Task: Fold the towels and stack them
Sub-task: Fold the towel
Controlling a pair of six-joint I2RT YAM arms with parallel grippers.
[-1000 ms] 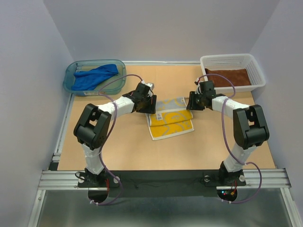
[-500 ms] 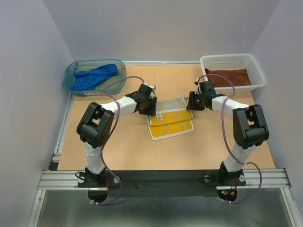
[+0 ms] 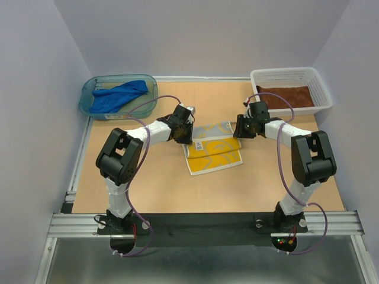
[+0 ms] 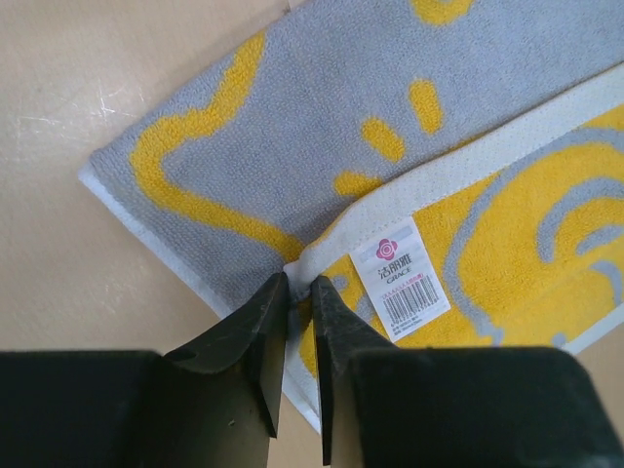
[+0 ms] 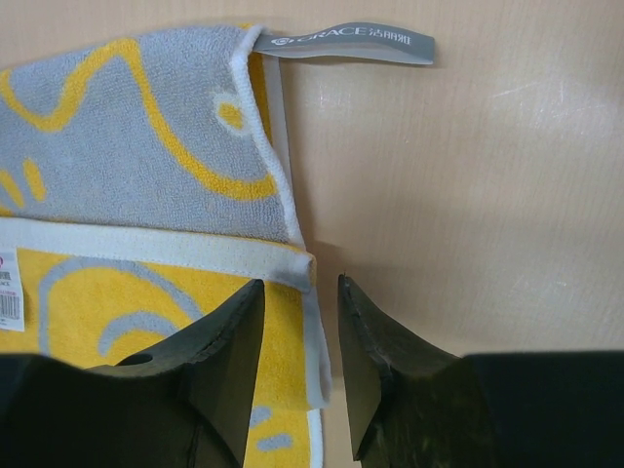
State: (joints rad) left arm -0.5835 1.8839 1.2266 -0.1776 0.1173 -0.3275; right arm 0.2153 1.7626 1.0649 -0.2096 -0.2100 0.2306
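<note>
The yellow towel (image 3: 214,155) lies partly folded on the table (image 3: 148,189). At its far-left corner the left gripper (image 4: 297,283) has the fingers almost together around the white hem (image 4: 439,180); if they really pinch it, I cannot tell. At the far-right corner the right gripper (image 5: 299,288) stands released, astride the edge. If only one side holds, a lift may drag the towel crooked or undo the fold. Farther off, the blue towel (image 3: 118,96) lies in the teal tub (image 3: 95,83) to the far left, and the rust-brown towel (image 3: 284,96) in the white basket (image 3: 284,76) to the far right.

The yellow-and-grey looped cloth towel (image 4: 292,117) looks soft, nubby and matt; its white sewn-in label (image 4: 400,278) looks smooth; the tan wood-look worktop (image 5: 487,195) shows a slight sheen.
</note>
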